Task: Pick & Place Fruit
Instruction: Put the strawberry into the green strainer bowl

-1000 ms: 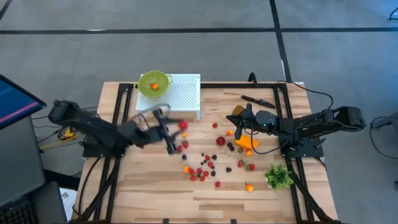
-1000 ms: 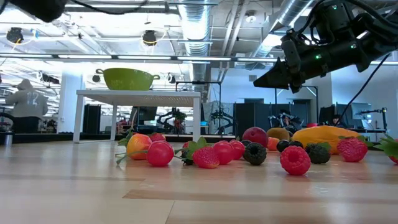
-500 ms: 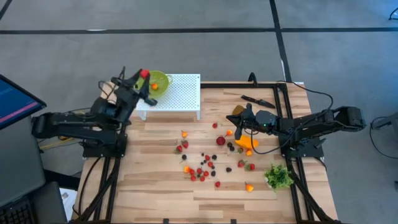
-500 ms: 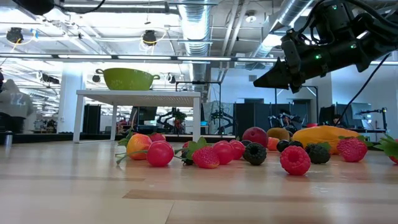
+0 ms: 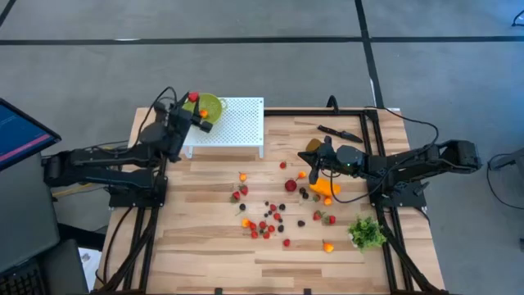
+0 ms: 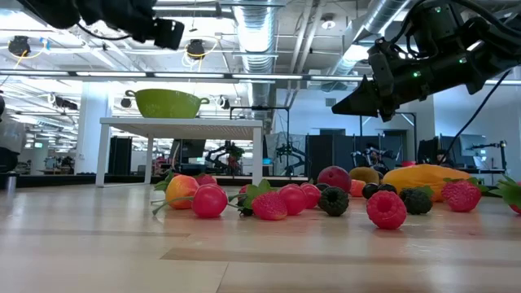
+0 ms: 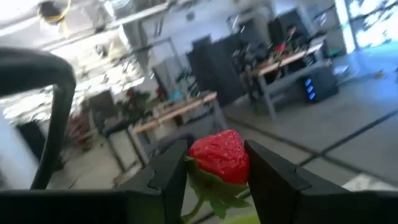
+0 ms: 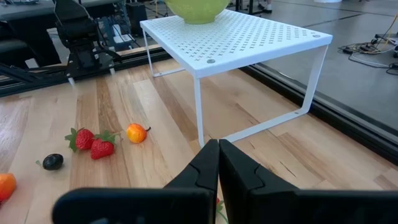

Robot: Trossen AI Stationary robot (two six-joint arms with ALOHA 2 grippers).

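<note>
Strawberry [image 7: 219, 157] clamped in left tool [image 7: 217, 177], apparently beside green bowl [image 5: 210, 106].

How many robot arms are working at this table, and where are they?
2. The left gripper holds a strawberry up by the green bowl on the white rack. The right gripper hangs shut above the scattered fruit, by the long orange fruit.

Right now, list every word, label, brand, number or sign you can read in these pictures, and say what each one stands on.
No readable text in any view.
Blue monitor screen at the left edge of the high view: coloured bands only, no legible characters.
Green colander bowl, white perforated metal rack and light wooden slat table: no labels visible.
Room behind the table in the low view: no legible signs.
</note>
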